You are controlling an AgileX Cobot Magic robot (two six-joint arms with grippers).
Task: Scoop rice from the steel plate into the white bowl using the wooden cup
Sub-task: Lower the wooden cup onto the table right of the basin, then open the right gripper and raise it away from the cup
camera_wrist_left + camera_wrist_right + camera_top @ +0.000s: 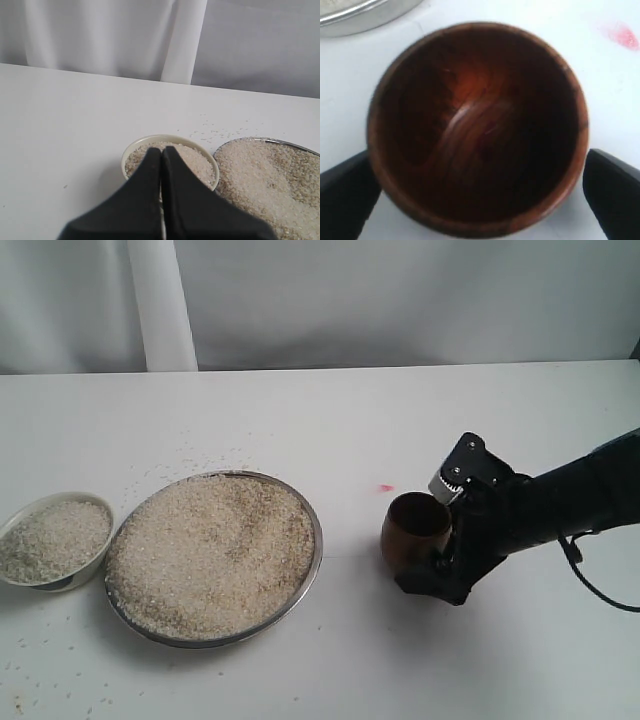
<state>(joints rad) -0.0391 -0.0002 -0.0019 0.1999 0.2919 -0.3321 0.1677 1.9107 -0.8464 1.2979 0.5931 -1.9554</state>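
On the desk in the exterior view there's one steel plate heaped with rice, one white bowl touching or just beside its left edge, and one wooden cup standing upright well off to the plate's right. The bowl looks close to full already, so I'd guess the job is a good way along, though there's loads left in the plate. Loose grains lie scattered around both dishes, and there's one small pink mark near the cup. Only one arm shows here, with the right gripper straddling the cup. In the left wrist view, the left gripper has its jaws pressed together with nothing in them, held up level short of the bowl, and the plate's edge is just beside it. In the right wrist view you look straight down into the cup, and it's empty, just dark wood grain. The jaws stand wide on either side; one has a clear gap to the wood, so I'd say it's not gripped. Next scoop needs a grab first, I reckon.
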